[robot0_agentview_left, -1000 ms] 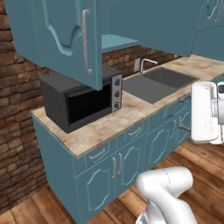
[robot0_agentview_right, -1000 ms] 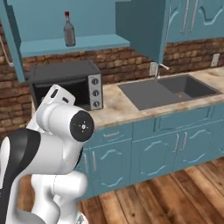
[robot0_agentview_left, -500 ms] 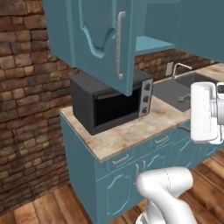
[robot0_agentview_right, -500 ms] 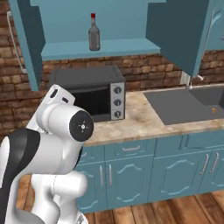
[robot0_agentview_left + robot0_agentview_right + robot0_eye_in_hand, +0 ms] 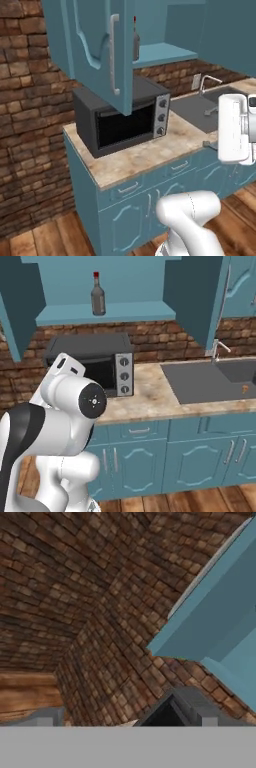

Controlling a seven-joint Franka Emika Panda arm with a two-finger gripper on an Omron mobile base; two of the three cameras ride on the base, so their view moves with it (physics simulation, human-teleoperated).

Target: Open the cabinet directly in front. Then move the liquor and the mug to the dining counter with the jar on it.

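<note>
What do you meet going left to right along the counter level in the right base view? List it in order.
Toaster oven → bare marbled counter → sink basin → faucet. Above, the liquor stands on the shelf of the open cabinet, over the toaster oven.
</note>
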